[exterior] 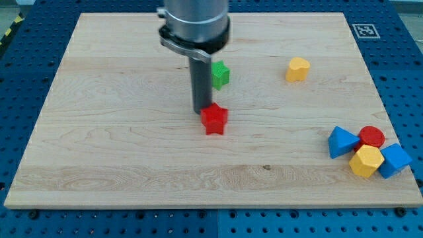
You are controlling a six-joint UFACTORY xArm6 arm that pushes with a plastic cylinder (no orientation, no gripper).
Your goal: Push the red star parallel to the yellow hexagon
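Observation:
The red star (pixel 215 119) lies near the middle of the wooden board (pixel 119 132). My tip (pixel 201 110) stands right at the star's upper left edge, touching or almost touching it. The yellow hexagon (pixel 366 160) sits at the view's lower right, far from the star, wedged among other blocks. The rod hangs from the grey arm end (pixel 195 23) at the view's top.
A green block (pixel 220 75) sits just behind the rod, to its right. A yellow block (pixel 297 69) lies at upper right. Around the hexagon are a red cylinder (pixel 372 137) and two blue blocks (pixel 342 142) (pixel 396 159). A marker tag (pixel 365 30) is at the board's top right corner.

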